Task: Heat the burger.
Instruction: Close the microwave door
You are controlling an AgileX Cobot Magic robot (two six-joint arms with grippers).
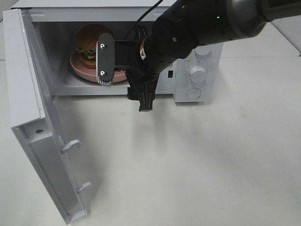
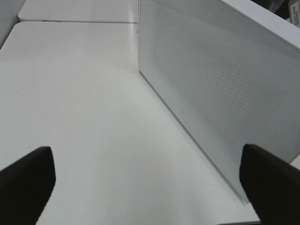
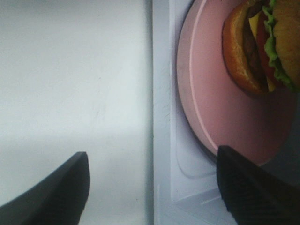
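Observation:
The burger (image 1: 87, 43) stands on a round pink plate (image 1: 77, 68) inside the open white microwave (image 1: 66, 84), towards the left of its chamber. My right gripper (image 1: 125, 84) hovers at the chamber's front lip and is open. One finger is over the plate's near rim and the other is out over the table. The right wrist view shows the burger (image 3: 262, 51) on the plate (image 3: 220, 108) and the right gripper (image 3: 152, 187) with nothing held between its fingers. In the left wrist view my left gripper (image 2: 147, 187) is open and empty beside a white perforated microwave panel (image 2: 220, 93).
The microwave door (image 1: 33, 99) swings out to the left, reaching almost to the table's front edge. Two white knobs (image 1: 196, 75) sit on the control panel at the right. My right arm (image 1: 207, 23) comes in from the upper right over the microwave's top. White table (image 1: 197, 160) lies in front.

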